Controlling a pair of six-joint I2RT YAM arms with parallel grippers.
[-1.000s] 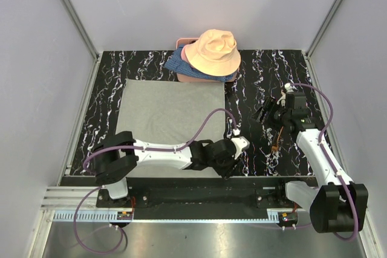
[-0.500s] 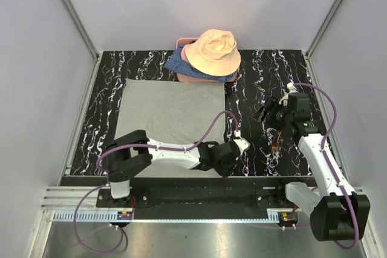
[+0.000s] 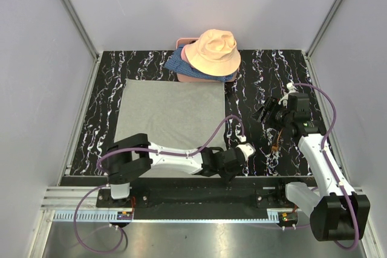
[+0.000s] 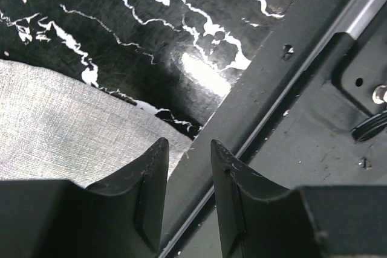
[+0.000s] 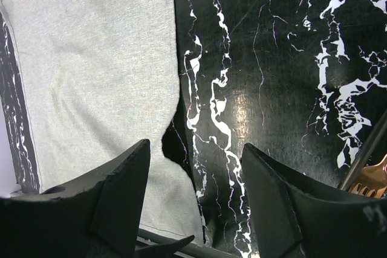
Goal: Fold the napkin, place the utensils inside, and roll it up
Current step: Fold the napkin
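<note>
Left gripper (image 4: 188, 147) stands narrowly parted, empty, at the napkin (image 4: 60, 125) corner. Right gripper (image 5: 195, 147) gapes empty; its wrist view catches a copper fork (image 5: 370, 180).

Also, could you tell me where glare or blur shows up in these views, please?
Left wrist view: a bright glare patch on the black marble table beside the napkin, and the left tool looms dark and slightly soft. Right wrist view: a fainter sheen on the table right of the napkin; the right tool is a dark silhouette. Top view: even light, sharp, no strong glare.
</note>
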